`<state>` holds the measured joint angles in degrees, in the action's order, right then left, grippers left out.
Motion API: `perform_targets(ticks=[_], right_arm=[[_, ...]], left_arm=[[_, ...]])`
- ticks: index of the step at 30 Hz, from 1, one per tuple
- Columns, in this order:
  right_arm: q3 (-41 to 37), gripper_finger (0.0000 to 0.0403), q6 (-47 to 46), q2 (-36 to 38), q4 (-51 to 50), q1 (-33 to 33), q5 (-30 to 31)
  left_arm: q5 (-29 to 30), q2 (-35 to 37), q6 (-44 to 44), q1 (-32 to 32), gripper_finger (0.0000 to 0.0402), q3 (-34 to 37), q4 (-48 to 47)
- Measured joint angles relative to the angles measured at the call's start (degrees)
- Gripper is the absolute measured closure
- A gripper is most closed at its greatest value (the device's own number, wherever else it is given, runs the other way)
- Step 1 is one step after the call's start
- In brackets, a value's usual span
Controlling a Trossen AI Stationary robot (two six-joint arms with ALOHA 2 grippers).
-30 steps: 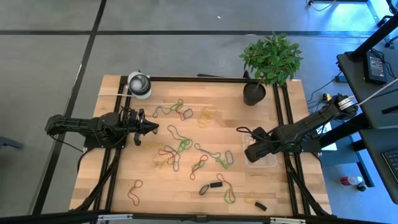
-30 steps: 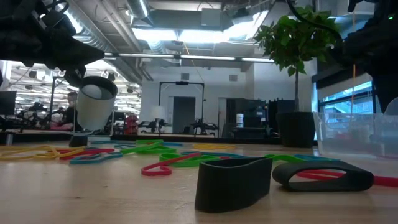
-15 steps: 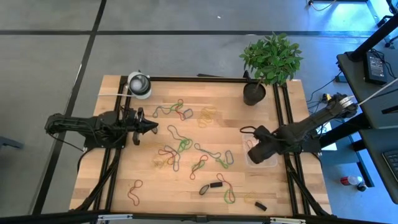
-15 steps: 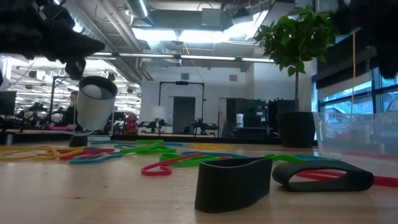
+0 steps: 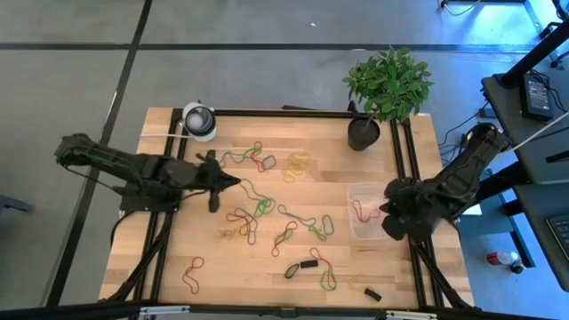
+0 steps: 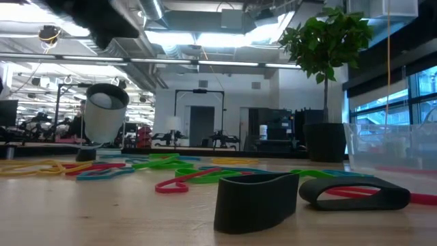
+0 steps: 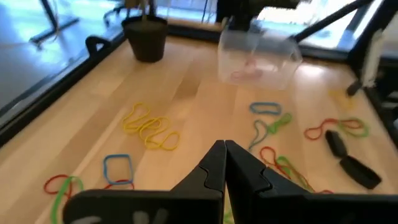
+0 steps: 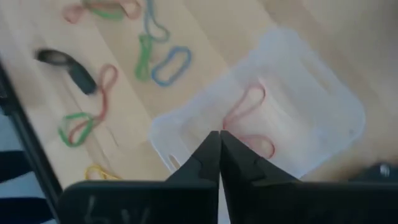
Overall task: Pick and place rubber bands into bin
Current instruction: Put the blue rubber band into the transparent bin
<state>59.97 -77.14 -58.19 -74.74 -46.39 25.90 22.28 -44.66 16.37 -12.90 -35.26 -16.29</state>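
Many rubber bands [image 5: 258, 212] in red, green, yellow, blue and dark lie loose on the middle of the wooden table; the left wrist view shows them too [image 7: 152, 127]. The clear bin [image 5: 369, 212] sits near the table's right edge, with one red band [image 5: 360, 212] lying flat on its floor [image 8: 249, 118]. My right gripper [image 5: 386, 215] is shut and hovers above the bin's right wall [image 8: 217, 134]. My left gripper [image 5: 236, 182] is shut, raised over the bands left of centre [image 7: 222, 148]. Neither touches anything.
A black plant pot [image 5: 363, 133] stands at the far right corner, and a white-and-grey roll [image 5: 199, 120] at the far left. Two dark wide bands [image 6: 256, 198] lie near the near edge. Black frame rails [image 5: 409, 160] run along both sides of the table.
My right gripper has drawn back from over the bin toward the table's right edge, uncovering the bin and the red band inside it. My left gripper has swung from the left side toward the table's middle and risen, leaving the low view's upper corner blurred.
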Motion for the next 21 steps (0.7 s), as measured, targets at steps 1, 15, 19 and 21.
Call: perform_targets(ticks=[1, 15, 19, 21], right_arm=[[-0.4, 0.0398, 0.9, 1.2, 0.1, -0.9, 1.8], [-12.1, 0.0396, 12.9, 16.1, 11.2, -3.0, 12.2], [-13.4, 0.0396, 11.4, 16.3, 13.0, -3.0, 12.0], [-13.7, 0.0396, 10.1, 16.3, 13.6, -3.0, 12.1]], left_arm=[[0.6, -2.8, 1.0, -0.3, 0.0400, -2.4, -1.7], [-9.5, -33.5, 9.9, 8.0, 0.0330, -20.9, -29.2], [-11.8, -39.5, 14.1, 13.6, 0.0281, -20.9, -31.3], [-11.8, -42.2, 15.4, 16.8, 0.0264, -20.9, -31.4]])
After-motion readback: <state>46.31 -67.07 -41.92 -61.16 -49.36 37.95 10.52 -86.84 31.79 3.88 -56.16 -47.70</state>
